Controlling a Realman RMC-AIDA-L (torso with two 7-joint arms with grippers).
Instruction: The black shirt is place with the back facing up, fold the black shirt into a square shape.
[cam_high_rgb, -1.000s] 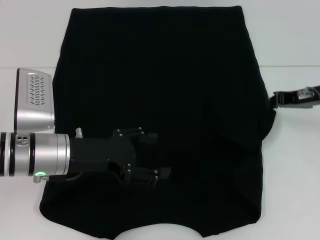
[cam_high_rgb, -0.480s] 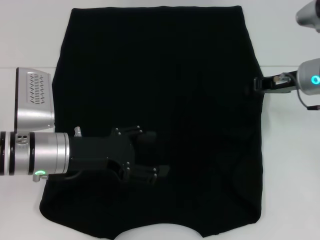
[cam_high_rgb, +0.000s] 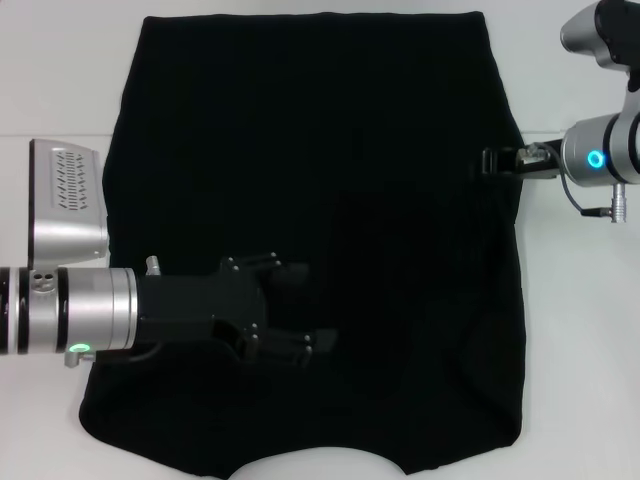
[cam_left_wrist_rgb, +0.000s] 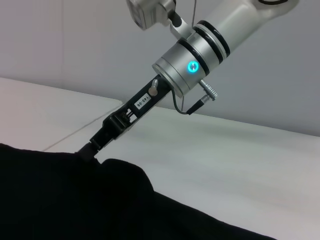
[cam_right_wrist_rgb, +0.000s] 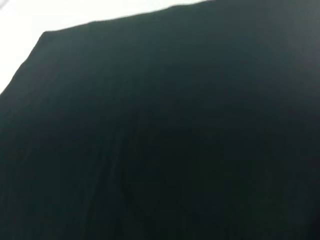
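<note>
Left gripper (cam_high_rgb: 310, 310), fingers spread, hovers over the black shirt (cam_high_rgb: 320, 150), which lies flat across the white table (cam_high_rgb: 580, 350). Farther off, your right gripper (cam_high_rgb: 490, 162) meets the shirt's right edge; it pinches the cloth. Pull unevenly and you risk skewing the fold.

The black shirt (cam_high_rgb: 330, 230) lies spread over the middle of the desk (cam_high_rgb: 585, 360), filling most of the frame. The left end effector (cam_high_rgb: 312, 308) sits over its lower-left part. The right end effector (cam_high_rgb: 492, 161) meets the shirt's right edge, upper right of the frame.
</note>
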